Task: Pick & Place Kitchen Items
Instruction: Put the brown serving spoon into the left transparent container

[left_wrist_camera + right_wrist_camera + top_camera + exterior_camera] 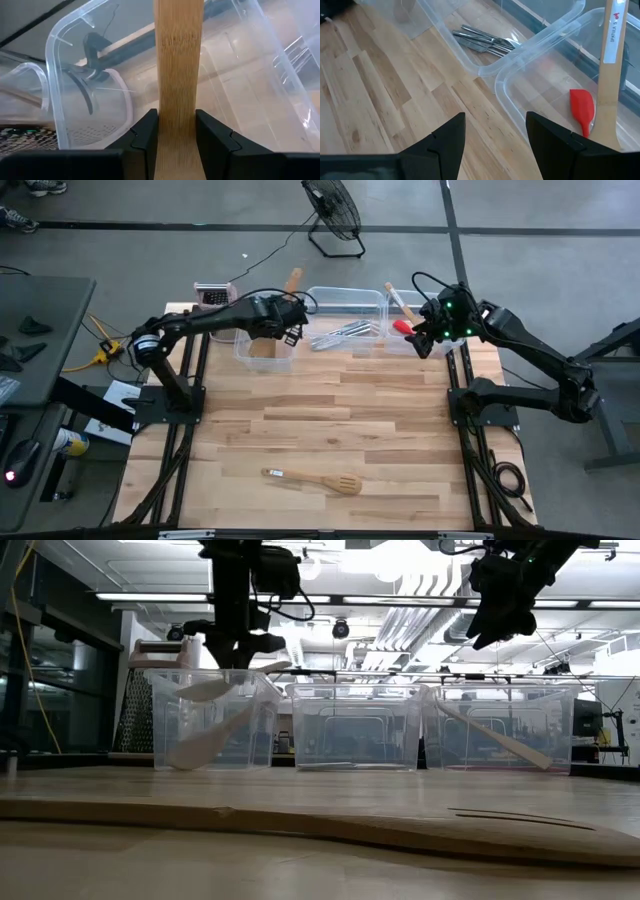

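Note:
My left gripper (284,320) (177,119) is above the left clear tub (262,352), shut on a light wooden utensil (232,680). Another wooden spoon (205,745) leans inside that tub. My right gripper (426,336) (495,127) hangs open and empty above the near rim of the right tub (506,85). That tub holds a red spatula (583,107) and a wooden spatula (610,75) that leans on its far wall. Silvery cutlery (340,332) lies in the middle tub. A wooden slotted spatula (315,479) lies flat near the table's near edge. My left gripper pinches the wooden utensil's flat handle (177,100) between its two fingers (147,132), one on each narrow edge. The fingers come from above. The utensil is lifted clear over the left tub, lying about level with a slight tilt (270,668).
A metal box grater (213,295) stands behind the left tub at the table's far left corner. The three tubs sit in a row along the far edge. A fan (333,215) stands on the floor beyond the table. Bare wood (330,410) lies between the tubs and the slotted spatula.

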{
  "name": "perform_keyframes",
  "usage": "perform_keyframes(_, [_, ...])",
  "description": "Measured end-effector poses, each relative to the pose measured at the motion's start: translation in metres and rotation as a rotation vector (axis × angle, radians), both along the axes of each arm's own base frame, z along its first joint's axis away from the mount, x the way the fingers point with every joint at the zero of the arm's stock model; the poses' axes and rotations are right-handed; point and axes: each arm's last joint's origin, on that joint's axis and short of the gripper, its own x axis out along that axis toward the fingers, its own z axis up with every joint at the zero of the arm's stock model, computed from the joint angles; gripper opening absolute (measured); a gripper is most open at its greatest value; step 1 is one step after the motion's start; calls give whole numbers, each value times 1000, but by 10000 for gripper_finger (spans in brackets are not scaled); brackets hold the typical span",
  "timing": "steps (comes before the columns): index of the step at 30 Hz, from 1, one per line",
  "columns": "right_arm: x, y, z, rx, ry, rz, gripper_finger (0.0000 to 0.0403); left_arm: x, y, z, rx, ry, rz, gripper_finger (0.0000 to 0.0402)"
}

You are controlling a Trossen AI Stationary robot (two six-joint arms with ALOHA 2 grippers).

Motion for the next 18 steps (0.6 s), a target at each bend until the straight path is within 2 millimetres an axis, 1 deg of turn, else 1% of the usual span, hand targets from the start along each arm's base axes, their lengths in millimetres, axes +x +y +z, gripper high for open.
perform_keyframes(5, [0, 0, 0, 6, -3, -7, 200, 2, 0, -5, -20, -4, 23, 101])
perform_keyframes(11, [0, 0, 0, 6, -2, -7, 200, -2, -2, -6, -55, 27, 28, 101])
perform_keyframes(18, [0, 0, 0, 6, -2, -6, 200, -2, 0, -6, -74, 21, 26, 101])
